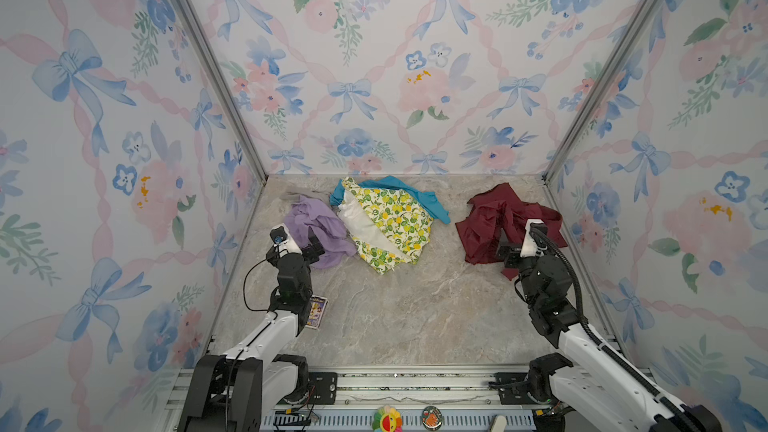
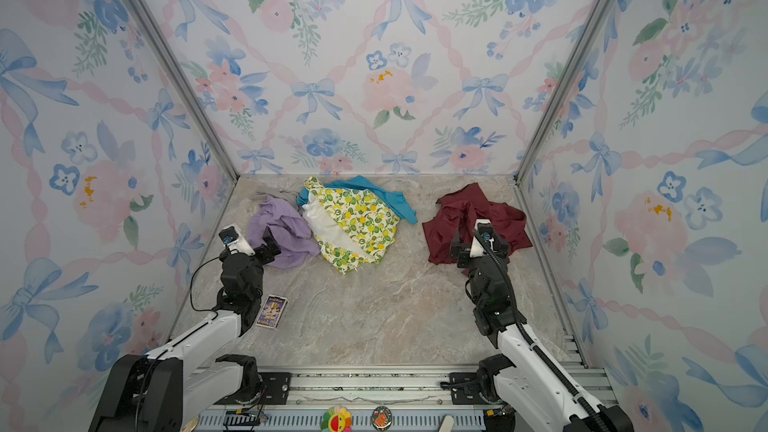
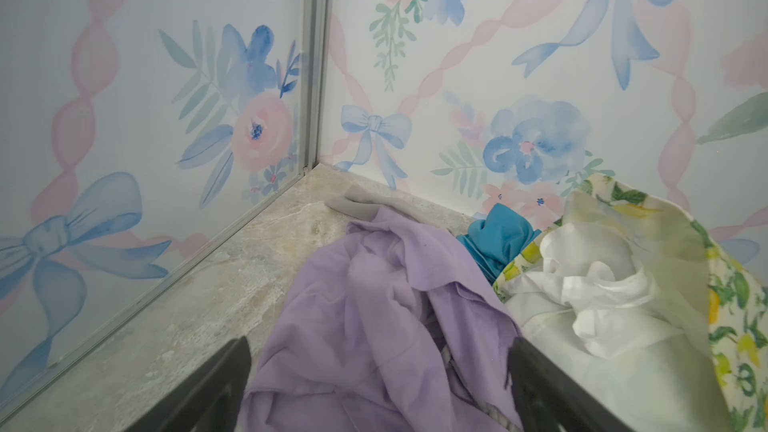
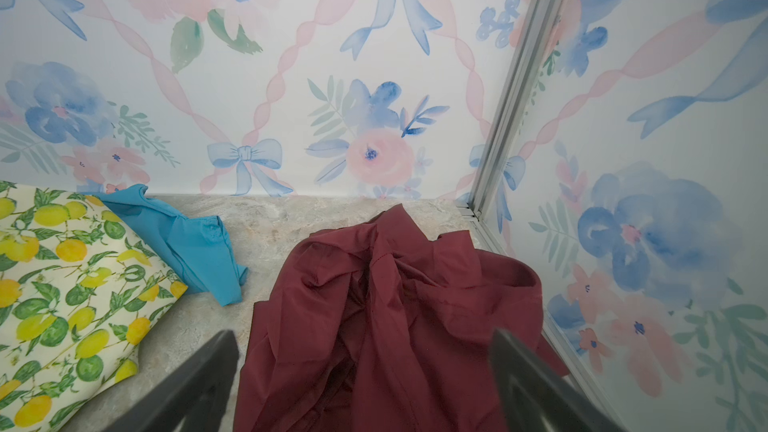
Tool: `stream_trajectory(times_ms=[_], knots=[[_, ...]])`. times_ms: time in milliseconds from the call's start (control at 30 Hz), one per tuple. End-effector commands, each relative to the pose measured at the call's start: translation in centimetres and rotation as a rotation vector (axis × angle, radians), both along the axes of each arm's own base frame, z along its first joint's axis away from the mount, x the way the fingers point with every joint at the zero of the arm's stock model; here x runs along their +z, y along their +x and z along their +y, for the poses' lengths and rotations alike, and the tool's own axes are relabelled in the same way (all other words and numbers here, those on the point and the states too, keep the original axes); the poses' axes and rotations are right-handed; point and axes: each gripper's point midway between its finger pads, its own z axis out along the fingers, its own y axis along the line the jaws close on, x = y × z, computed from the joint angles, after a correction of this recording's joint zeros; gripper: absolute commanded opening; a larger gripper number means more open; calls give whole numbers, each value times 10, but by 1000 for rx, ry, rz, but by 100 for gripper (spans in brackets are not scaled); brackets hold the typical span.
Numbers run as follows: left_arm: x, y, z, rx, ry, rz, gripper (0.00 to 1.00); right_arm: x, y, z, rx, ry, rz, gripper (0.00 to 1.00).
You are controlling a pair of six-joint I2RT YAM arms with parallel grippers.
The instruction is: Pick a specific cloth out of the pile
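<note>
Two tools spread wide, my right tool [image 4: 365, 384] above the maroon cloth [image 1: 484, 226], which lies crumpled right of centre in both top views, apart from the pile [image 1: 386, 222] at mid-frame, desk [image 1: 395, 309] showing between them, my left tool [image 3: 382, 388] above the lilac cloth [image 3: 374, 305]

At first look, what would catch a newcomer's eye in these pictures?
The maroon cloth stands out: it lies alone on the right, apart from the pile, with the open right gripper over it. Next comes the bright lemon-print cloth at the back middle, the lilac cloth beside it under the open left gripper.
</note>
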Motion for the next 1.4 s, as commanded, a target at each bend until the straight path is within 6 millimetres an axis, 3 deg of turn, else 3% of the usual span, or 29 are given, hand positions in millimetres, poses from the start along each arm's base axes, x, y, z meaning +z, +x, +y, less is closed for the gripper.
stream_trajectory(times_ms=[0,333,500,733,900,1033,1133,1267,1367], knots=[[7,6,-18,-123,71,-54,98,6,2,-5,5,12,-72,97],[-51,21,-17,-190,109,74,96,-31,9,-40,-56,48,-18,97],[-53,19,-6,-160,74,39,96,-63,15,-48,-75,71,41,97],[-54,19,-11,-186,88,44,98,-100,31,-44,-57,73,78,97],[-56,20,-19,-226,115,52,98,-113,37,-43,-44,85,63,97],[-55,5,-28,-222,173,-32,98,-120,39,-38,-24,73,62,97],[-62,13,-26,-220,157,22,98,-120,43,-38,-27,72,73,97],[-63,17,-29,-209,179,34,98,-132,73,-33,-15,62,236,97],[-63,17,-29,-206,180,35,98,-134,73,-32,-3,63,249,97]])
